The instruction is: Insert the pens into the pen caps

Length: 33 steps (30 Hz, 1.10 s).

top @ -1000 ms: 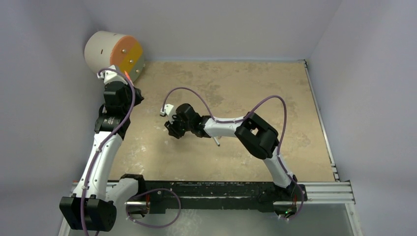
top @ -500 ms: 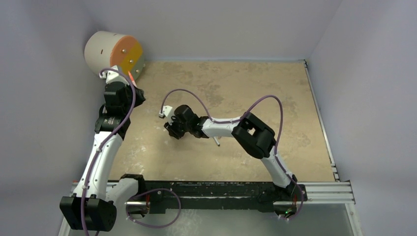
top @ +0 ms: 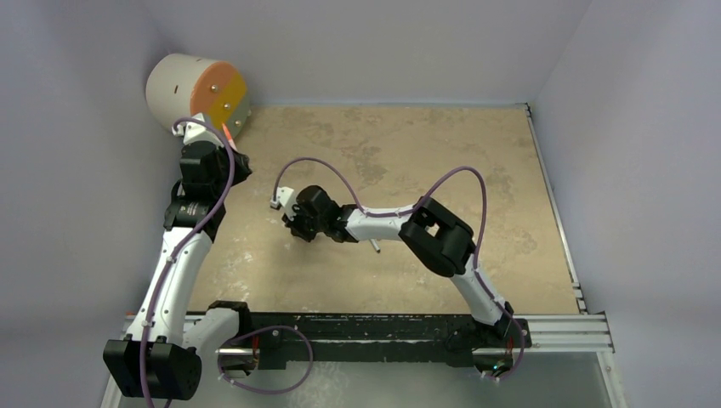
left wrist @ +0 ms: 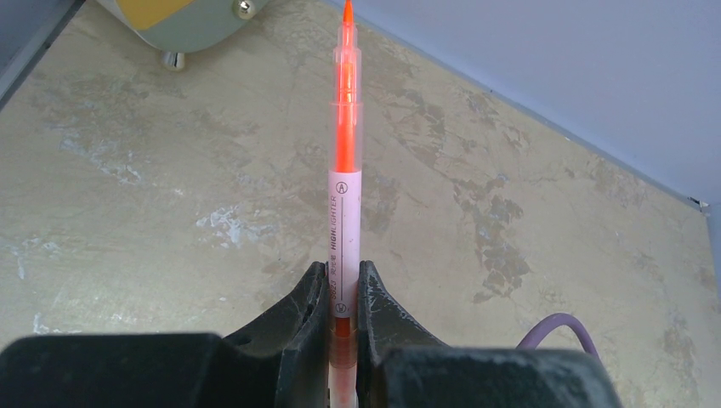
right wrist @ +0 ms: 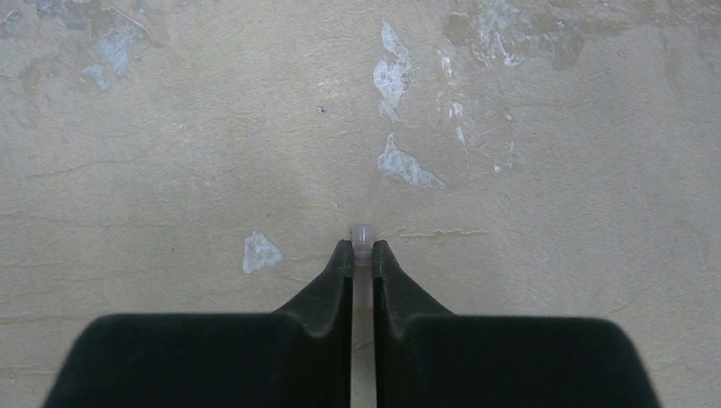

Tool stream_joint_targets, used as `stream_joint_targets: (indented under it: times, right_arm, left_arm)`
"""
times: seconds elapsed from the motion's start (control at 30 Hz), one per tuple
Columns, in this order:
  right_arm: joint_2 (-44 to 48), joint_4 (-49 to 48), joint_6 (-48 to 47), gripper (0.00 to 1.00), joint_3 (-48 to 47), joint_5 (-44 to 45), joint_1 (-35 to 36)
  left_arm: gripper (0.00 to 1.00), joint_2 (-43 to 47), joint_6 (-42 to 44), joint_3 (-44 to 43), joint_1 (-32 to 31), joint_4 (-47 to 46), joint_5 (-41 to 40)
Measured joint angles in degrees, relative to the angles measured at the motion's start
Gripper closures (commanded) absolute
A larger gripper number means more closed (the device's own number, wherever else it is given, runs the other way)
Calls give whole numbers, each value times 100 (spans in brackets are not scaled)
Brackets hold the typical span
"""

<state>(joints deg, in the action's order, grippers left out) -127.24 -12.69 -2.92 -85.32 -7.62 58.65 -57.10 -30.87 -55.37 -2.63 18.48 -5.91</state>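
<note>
My left gripper (left wrist: 343, 270) is shut on the orange-red pen (left wrist: 344, 183), a highlighter with a pale pink label. Its bare orange tip points away, toward the far wall. In the top view this gripper (top: 216, 141) is at the back left with the pen (top: 225, 133) sticking out. My right gripper (right wrist: 362, 248) is shut on a small translucent pen cap (right wrist: 362, 233), whose end pokes out past the fingertips just above the table. In the top view this gripper (top: 294, 228) is left of centre. A white pen with a dark tip (top: 374, 246) lies under the right forearm.
A white cylinder with an orange and yellow face (top: 197, 92) lies at the back left corner, just beyond the left gripper; its edge and a metal stud show in the left wrist view (left wrist: 170, 17). The tabletop (top: 425, 153) is mottled tan, walled on three sides.
My right gripper has come down a little and closed on the cap. The left arm and its pen have barely moved.
</note>
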Motion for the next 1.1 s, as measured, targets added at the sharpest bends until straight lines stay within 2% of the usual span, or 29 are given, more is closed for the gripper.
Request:
stream_joint_targets:
  times: [0.27,0.37,0.5,0.53,0.6,0.77,0.87,0.93,1.1]
  right_arm:
    - [177,-164,348,100,313,-70,-79]
    - [616,-221,557,100,920,-319,-214]
    - [1679,-520,1008,100,1945,-887,-776]
    - [2579,-1027,1427,100,2430,-1248,-1388]
    - [2846,-1497,1722,100,2557,-1449,-1674]
    - [3930,-3952,3453,100,3563,-2511,-2667]
    - [3818,-5952,4996,100,3707,-2979,-3110]
    - [3497,-6826,6015,100,3646,-3241,-3202]
    - [2900,-7322,7208,100,3458,-3552,-3165]
  left_arm:
    - [100,0,-22,76,24,-76,42]
    - [100,-7,-122,157,81,-138,136]
    - [100,-11,-323,382,116,-540,376]
    - [100,50,-570,796,118,-1263,868]
    - [100,103,-743,1010,107,-1655,1126]
    - [100,402,-1766,2271,-323,-4225,2181]
    - [100,345,-2168,2723,-1099,-5565,2494]
    - [100,203,-2216,2806,-1716,-6205,2621]
    - [100,-278,-2044,2809,-2922,-7182,2684]
